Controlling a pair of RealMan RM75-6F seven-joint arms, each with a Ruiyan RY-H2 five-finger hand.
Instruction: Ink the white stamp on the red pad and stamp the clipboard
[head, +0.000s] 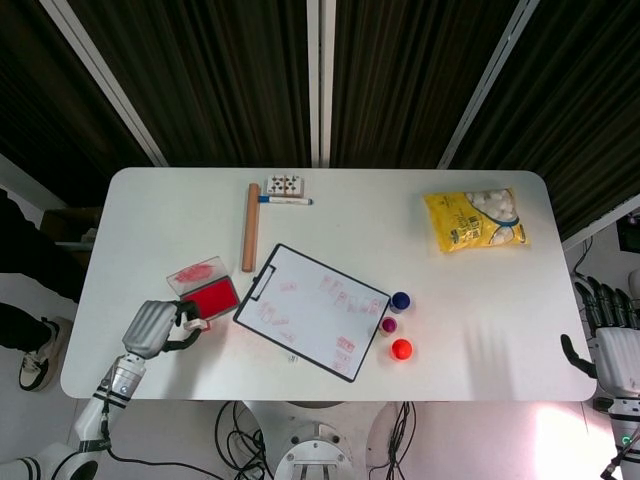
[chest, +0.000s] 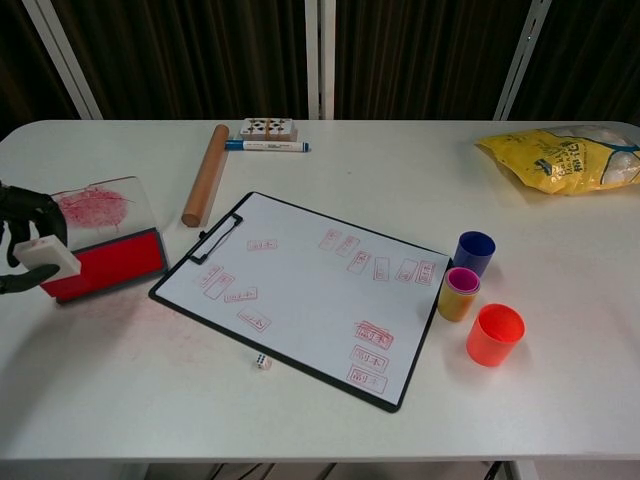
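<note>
At the lower left of the head view, the left hand (head: 152, 327) is seen knuckles up, its forearm running down and out of the bottom left corner. Its fingers are curled around the white stamp (head: 194, 322), which is pinched at the hand's right side, just below the lower left edge of the red ink pad (head: 211, 298). At the far left edge of the chest view the same hand (chest: 22, 235) is cut off by the frame; only dark fingers are visible, wrapped above and below the stamp (chest: 47, 257), which is held tilted in front of the pad's (chest: 110, 262) left end. Whether the stamp touches the pad cannot be told. The pad's clear lid (chest: 100, 208), smeared with red ink, stands open behind the pad.

At the lower right edge of the head view, the right hand (head: 608, 343) is seen beyond the table's edge, fingers upright and slightly spread, holding nothing; it is partly cut off by the frame.

The clipboard (head: 311, 310) lies skewed in the middle of the table (head: 480, 290), its sheet marked with many red stamp prints, well to the right of the left hand. The prints are too small to be read.
</note>
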